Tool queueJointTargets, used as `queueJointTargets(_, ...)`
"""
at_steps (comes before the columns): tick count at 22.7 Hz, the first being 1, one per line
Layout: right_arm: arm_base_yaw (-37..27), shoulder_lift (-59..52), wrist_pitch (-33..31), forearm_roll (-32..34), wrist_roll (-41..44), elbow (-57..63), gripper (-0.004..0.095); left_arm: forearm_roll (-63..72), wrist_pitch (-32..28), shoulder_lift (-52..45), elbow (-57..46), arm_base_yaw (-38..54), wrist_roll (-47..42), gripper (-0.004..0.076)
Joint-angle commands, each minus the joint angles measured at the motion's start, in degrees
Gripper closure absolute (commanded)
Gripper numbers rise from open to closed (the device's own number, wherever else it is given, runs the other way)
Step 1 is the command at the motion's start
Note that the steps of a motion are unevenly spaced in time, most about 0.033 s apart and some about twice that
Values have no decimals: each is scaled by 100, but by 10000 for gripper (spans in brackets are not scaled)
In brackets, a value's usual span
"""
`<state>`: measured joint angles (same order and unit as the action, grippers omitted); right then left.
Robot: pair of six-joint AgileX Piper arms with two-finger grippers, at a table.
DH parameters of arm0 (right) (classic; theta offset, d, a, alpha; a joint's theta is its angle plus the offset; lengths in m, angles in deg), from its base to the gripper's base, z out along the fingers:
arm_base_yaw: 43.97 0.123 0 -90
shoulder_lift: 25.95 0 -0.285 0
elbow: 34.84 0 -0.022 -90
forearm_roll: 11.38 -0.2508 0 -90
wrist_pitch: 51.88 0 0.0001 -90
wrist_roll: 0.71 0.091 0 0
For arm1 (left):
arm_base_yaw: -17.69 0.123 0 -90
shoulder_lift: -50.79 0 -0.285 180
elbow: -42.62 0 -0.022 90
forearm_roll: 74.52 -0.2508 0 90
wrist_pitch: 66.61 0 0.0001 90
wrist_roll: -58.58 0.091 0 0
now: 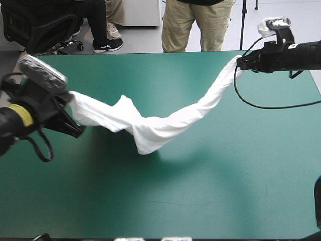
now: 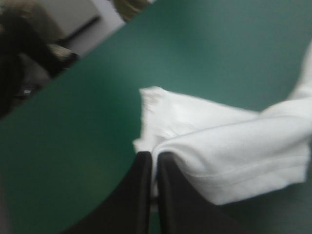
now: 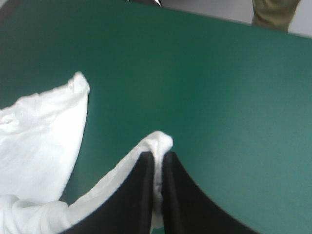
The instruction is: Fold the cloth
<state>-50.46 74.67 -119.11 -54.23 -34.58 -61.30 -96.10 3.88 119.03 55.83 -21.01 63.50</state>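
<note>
High view: found the T-shirt [image 1: 150, 128] strung as a twisted rope from mid-left of frame to upper right, sagging low over the teal-green tabletop [image 1: 225, 175] at centre; noted the left gripper [image 1: 70, 108] and right gripper [image 1: 239, 64] each pinching one end. Left wrist view: saw the black fingers [image 2: 141, 195] pressed together on a bunched white hem. Right wrist view: saw the fingers [image 3: 183, 195] clamped on a small peak of fabric. Judged best to draw the ends apart evenly, work out the twist, keep both pinches firm, then lay flat before folding.
</note>
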Motion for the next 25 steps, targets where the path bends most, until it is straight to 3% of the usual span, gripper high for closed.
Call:
queueJointTargets(1,-35,-873,316,-701,-264,-182,922,-1477,72,-81,1171,-4,-76,733)
queueJointTargets(3,-46,-1232,459,-705,-276,-268,922,-2033,1,-66,1745,-4,-76,733)
queueJointTargets(7,-46,-2133,618,-599,-242,-946,922,-2402,-939,46,3442,-4,-29,733)
queueJointTargets(15,-46,-3128,465,747,508,-1419,923,-2315,-1010,359,3906,-4,732,733)
queueJointTargets(18,-46,-3442,131,1433,925,-1419,923,-1982,-599,448,3906,-4,681,733)
queueJointTargets(19,-46,-3462,-116,1505,1013,-1399,923,-1881,-52,571,3894,-4,654,733)
queueJointTargets(21,-46,-3450,-229,1505,1013,-1280,923,-1883,348,756,3771,-4,383,733)
queueJointTargets(25,-46,-3413,-121,1587,1026,-687,923,-1921,307,1010,2870,-4,-36,733)
